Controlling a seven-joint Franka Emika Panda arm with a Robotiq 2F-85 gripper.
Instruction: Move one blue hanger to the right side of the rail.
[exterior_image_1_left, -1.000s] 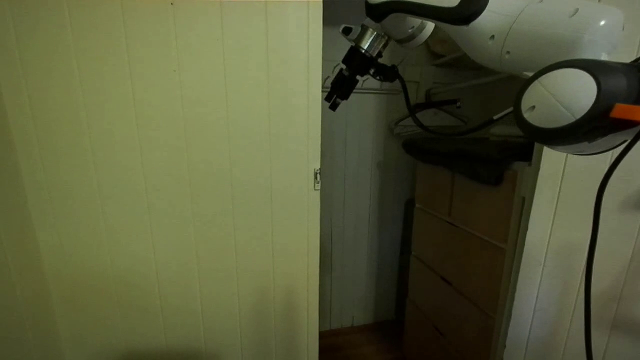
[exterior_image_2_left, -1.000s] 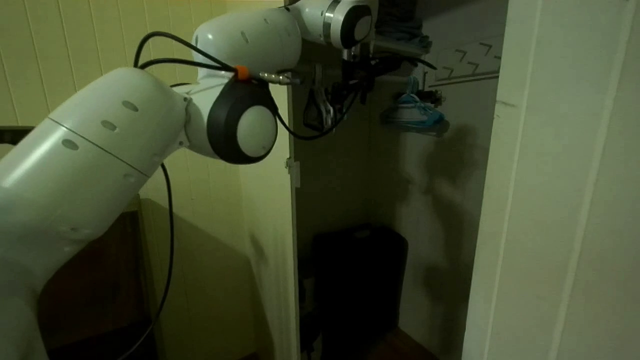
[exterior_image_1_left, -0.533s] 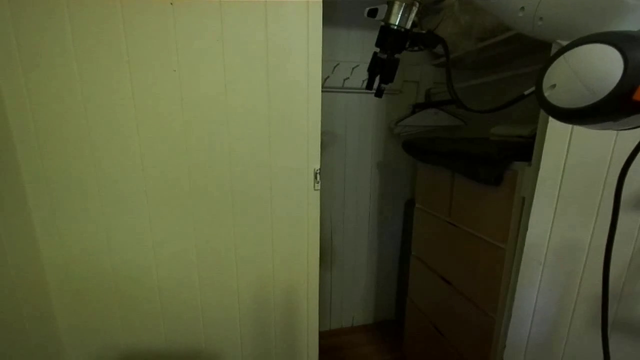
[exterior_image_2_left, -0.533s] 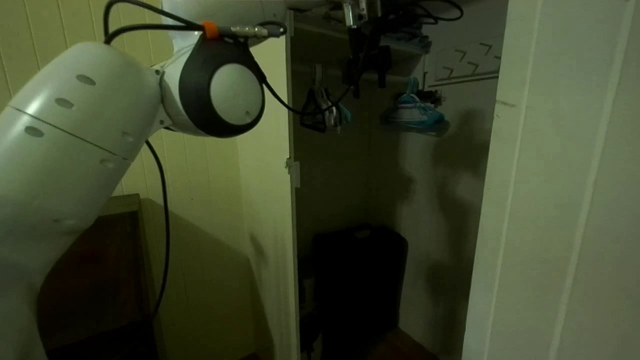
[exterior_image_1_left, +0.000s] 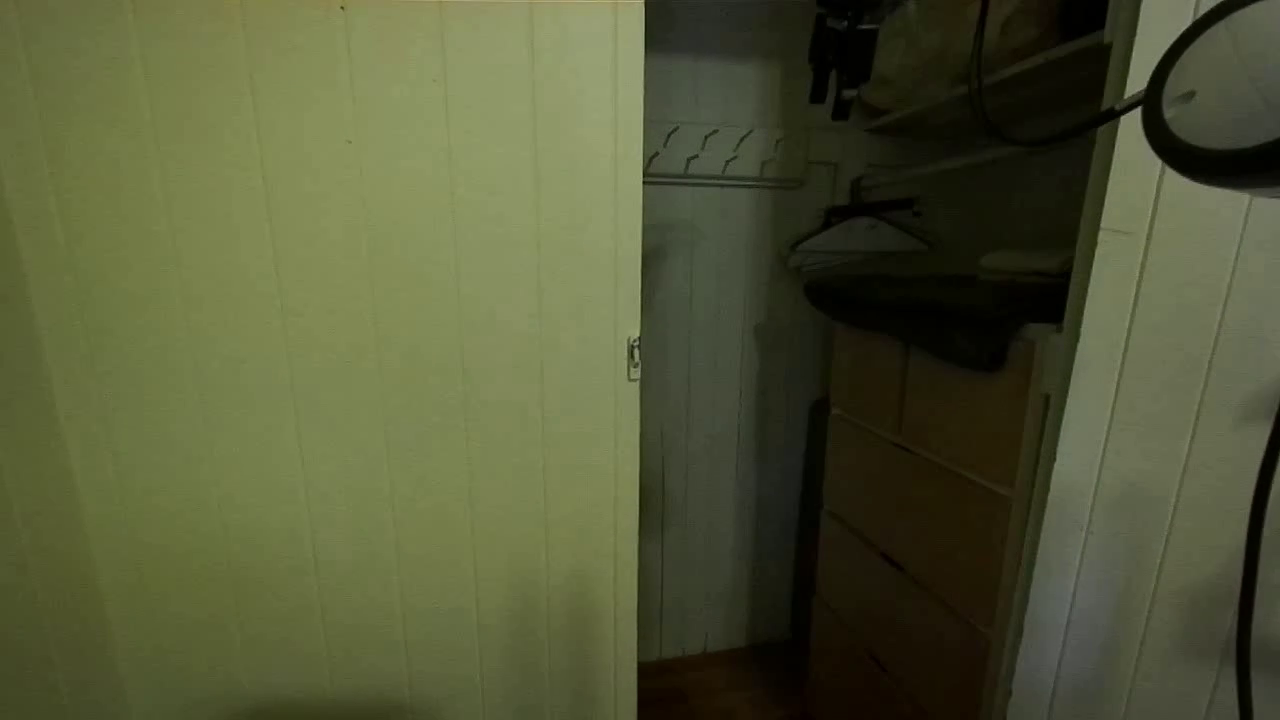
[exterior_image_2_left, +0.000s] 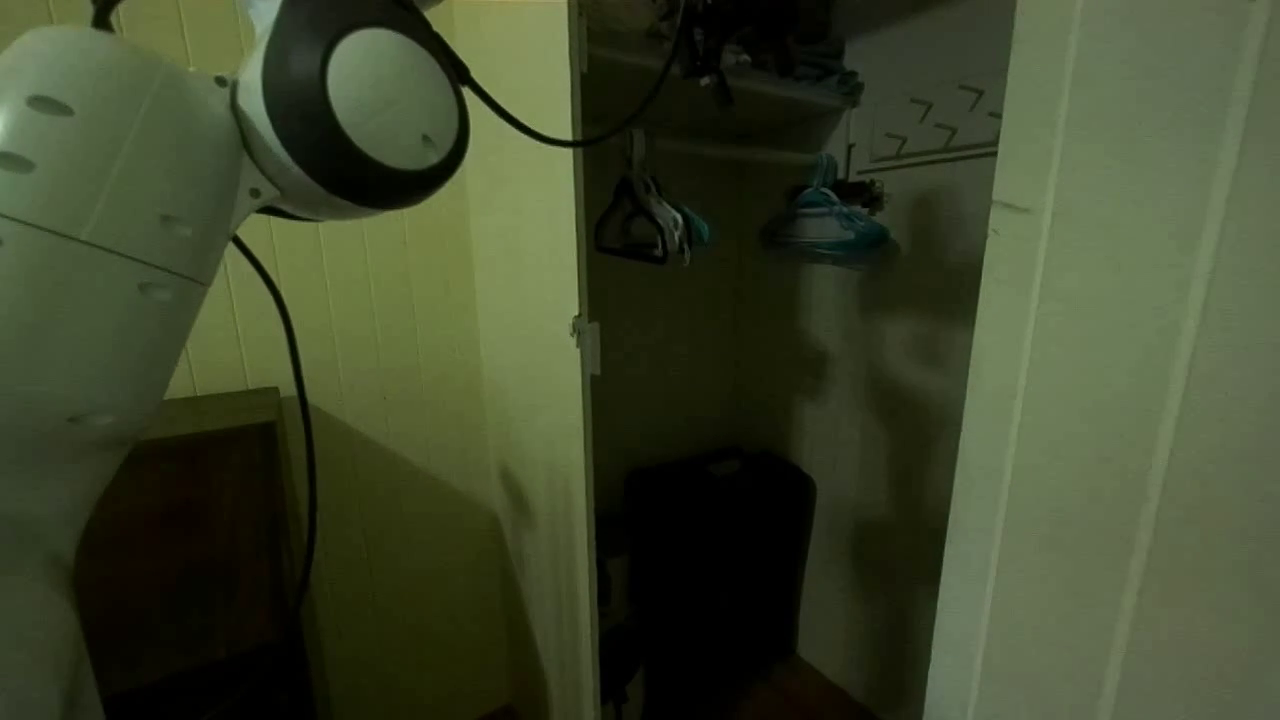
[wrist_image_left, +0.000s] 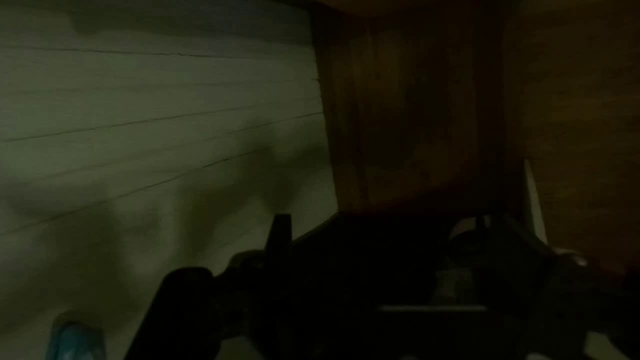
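The blue hangers (exterior_image_2_left: 845, 238) hang bunched at the right end of the rail (exterior_image_2_left: 738, 152), upper right of centre in an exterior view; blue shows in the left bunch (exterior_image_2_left: 668, 220) too, so which 1 is meant I cannot tell. Hooks over the rail take the weight, so they point up and the long bottom bars lie near level, left to right. The hand (exterior_image_1_left: 830, 106), near the top edge in both exterior views, stands wide, holding nothing, likely placed high to clear them.

In an exterior view, the arm's shell (exterior_image_2_left: 150, 130) at ten o'clock looks smooth and faintly glossy, the blue hangers (exterior_image_2_left: 852, 238) at two plastic.
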